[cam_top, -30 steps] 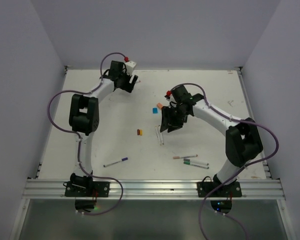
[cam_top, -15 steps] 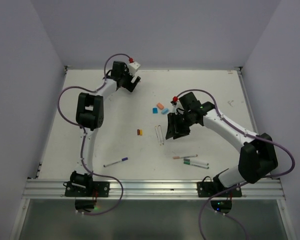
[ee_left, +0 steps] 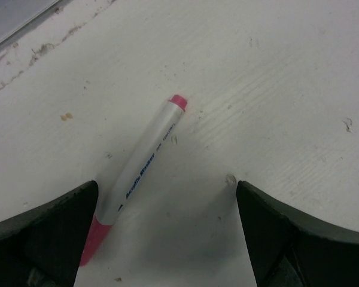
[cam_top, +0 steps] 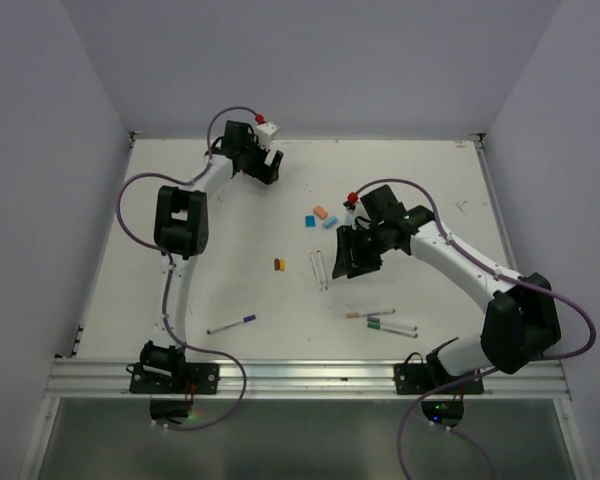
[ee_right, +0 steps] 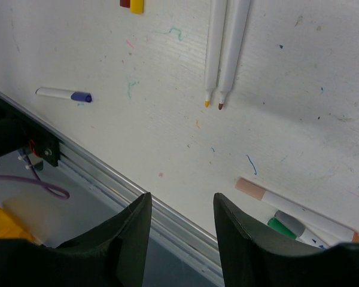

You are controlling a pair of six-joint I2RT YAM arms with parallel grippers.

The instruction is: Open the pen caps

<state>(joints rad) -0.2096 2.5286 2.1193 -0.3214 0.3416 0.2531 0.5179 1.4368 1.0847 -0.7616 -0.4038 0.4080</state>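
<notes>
My left gripper point(cam_top: 264, 166) is at the far back of the table, open and low over a white pen point(ee_left: 145, 160). Its pink cap point(ee_left: 96, 240) lies right beside my left finger point(ee_left: 45, 239); the pen's far end is pink too. My right gripper point(cam_top: 346, 256) is open and empty, hovering next to two uncapped white pens point(cam_top: 320, 268), which also show in the right wrist view point(ee_right: 226, 48). Yellow and red caps point(cam_top: 279, 265) lie left of them. A purple-capped pen point(cam_top: 231, 324) lies near the front. Pens with pink, green and grey caps point(cam_top: 383, 321) lie front right.
Blue and orange highlighter caps point(cam_top: 320, 217) lie loose at mid-table behind my right gripper. The metal rail point(cam_top: 310, 376) runs along the near edge and also shows in the right wrist view point(ee_right: 102, 173). Walls close in the table on the left, back and right.
My right arm swung right and its gripper moved slightly toward the front, uncovering a blue cap. My left gripper shifted a little to the right at the back.
</notes>
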